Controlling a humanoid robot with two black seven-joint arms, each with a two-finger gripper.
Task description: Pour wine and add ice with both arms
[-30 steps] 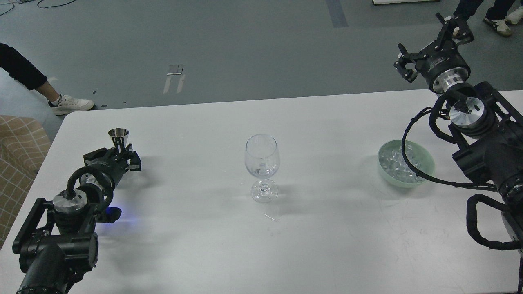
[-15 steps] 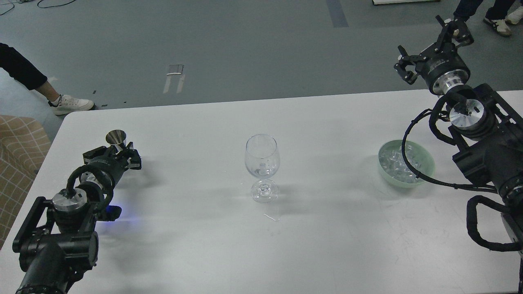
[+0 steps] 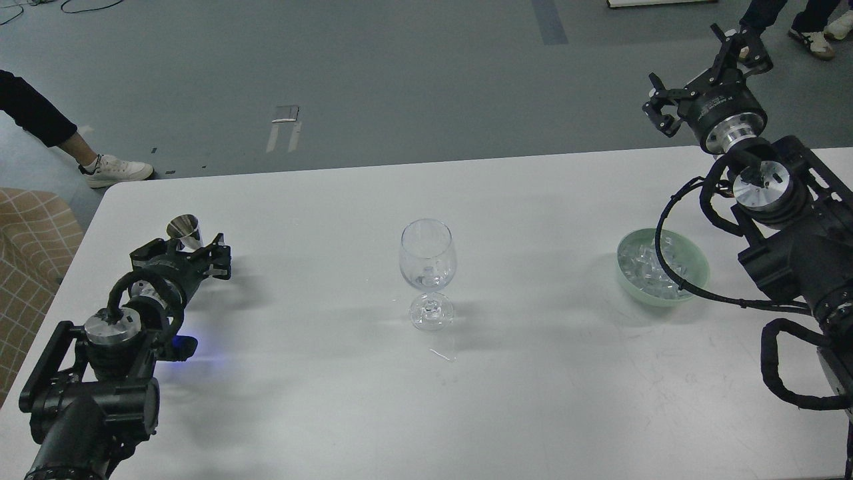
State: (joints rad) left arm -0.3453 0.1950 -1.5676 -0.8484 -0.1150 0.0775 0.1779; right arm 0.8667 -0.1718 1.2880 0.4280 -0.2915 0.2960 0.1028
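Observation:
A clear wine glass (image 3: 427, 263) stands upright at the middle of the white table (image 3: 333, 400); something small and glassy lies at the bottom of its bowl. The ice (image 3: 645, 265) is heaped in a pale green bowl (image 3: 700, 270) at the right. My left gripper (image 3: 190, 252) lies low at the left and is shut on a small steel measuring cup (image 3: 184, 229), which tilts left. My right gripper (image 3: 698, 75) is open and empty, raised beyond the table's far right edge, well above and behind the bowl.
My right arm's cable (image 3: 673, 273) loops over the bowl. A plaid seat (image 3: 30, 240) stands off the table's left edge. People's legs and shoes (image 3: 113, 170) are on the grey floor beyond the table.
My left gripper has stayed in place, and the steel cup in it has tilted from upright to leaning left. My right gripper has not moved.

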